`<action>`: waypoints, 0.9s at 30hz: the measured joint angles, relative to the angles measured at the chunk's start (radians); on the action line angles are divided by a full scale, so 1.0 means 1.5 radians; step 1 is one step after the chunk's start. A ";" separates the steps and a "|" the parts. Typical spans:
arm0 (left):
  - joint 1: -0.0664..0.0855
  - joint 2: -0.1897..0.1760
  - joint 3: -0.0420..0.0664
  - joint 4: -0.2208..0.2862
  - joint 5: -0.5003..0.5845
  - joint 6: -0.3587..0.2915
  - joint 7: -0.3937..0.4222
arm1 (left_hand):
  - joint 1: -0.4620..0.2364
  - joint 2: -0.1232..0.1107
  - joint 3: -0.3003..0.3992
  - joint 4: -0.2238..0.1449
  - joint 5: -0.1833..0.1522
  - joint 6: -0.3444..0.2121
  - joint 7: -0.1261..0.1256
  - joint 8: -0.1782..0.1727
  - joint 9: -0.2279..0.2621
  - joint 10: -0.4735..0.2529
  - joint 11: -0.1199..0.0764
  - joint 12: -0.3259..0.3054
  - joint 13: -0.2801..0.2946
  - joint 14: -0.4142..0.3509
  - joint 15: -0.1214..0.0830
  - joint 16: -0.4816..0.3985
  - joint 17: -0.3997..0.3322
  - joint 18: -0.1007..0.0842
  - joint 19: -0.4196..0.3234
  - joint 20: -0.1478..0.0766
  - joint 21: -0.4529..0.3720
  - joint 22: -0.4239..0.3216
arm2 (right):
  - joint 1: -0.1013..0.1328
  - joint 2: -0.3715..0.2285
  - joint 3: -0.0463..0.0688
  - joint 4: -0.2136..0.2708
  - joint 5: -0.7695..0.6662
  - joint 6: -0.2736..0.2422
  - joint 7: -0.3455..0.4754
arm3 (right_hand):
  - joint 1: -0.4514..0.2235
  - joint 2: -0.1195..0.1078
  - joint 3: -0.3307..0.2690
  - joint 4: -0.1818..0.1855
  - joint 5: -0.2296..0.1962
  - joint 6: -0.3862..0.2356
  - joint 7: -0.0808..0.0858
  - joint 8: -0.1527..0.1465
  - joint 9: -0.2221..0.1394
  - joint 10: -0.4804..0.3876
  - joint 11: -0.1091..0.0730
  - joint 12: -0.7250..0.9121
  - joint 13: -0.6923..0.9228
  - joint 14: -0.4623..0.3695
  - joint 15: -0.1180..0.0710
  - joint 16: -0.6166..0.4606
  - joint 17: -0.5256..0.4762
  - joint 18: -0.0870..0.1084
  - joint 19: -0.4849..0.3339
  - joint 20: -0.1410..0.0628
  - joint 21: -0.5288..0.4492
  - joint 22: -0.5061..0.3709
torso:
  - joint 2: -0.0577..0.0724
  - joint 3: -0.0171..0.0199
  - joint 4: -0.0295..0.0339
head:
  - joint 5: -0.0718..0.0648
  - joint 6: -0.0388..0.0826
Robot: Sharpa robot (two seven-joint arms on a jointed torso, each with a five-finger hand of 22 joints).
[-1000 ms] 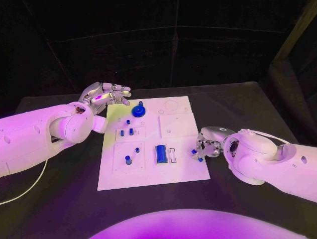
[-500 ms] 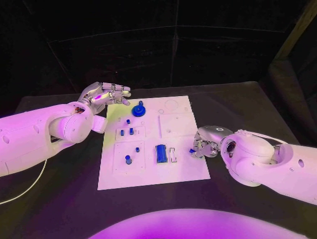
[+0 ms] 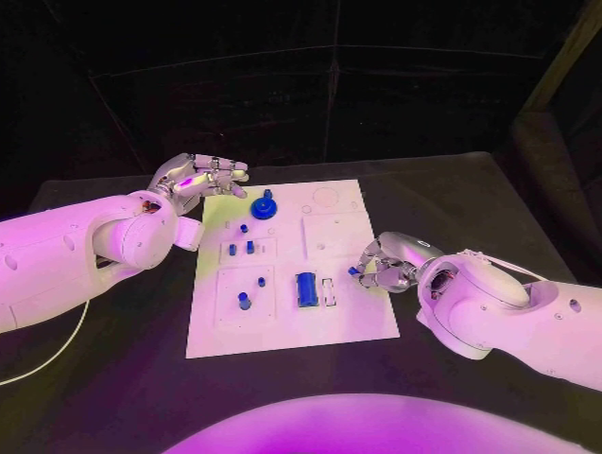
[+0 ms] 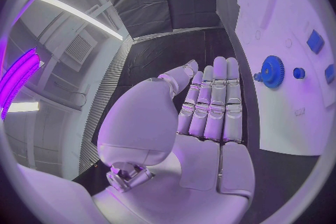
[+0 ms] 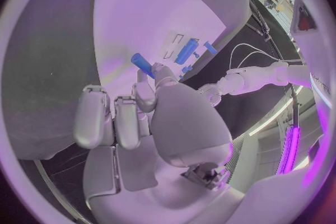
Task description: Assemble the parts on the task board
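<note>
You had a black table (image 3: 464, 203) set inside a booth of black cloth walls (image 3: 247, 95), the drapes hanging creased behind it with thin seams showing. Off the table's near left corner a pale cable (image 3: 35, 364) looped down. The left wrist view showed you a white ceiling with a long strip light (image 4: 73, 8), a vent grille (image 4: 80, 47) and a glowing purple band (image 4: 17, 75).

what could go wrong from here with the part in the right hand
The right hand pinches a small blue peg by one end at its fingertips, so it could slip or tilt before it seats in the task board. Coming in over the board's right edge, its fingers could also bump the blue cylinder lying nearby.
</note>
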 measured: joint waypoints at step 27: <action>0.000 0.001 0.000 0.001 0.000 0.001 -0.002 | 0.000 0.000 0.000 0.000 0.000 0.000 0.000 0.000 -0.001 -0.002 -0.002 0.000 0.000 0.000 0.000 0.000 -0.001 0.000 0.000 0.000 0.000 -0.001 | 0.000 0.064 0.000 -0.032 0.132 0.009 -0.002 | -0.061 -0.060 0.067 0.039 -0.005 0.032 -0.013 -0.002 0.018 0.013 -0.008 0.016 0.015 0.002 -0.002 0.003 0.000 0.000 0.003 -0.003 0.000 0.010 | 0.000 -0.0003 -0.0001 | 0.006 -0.002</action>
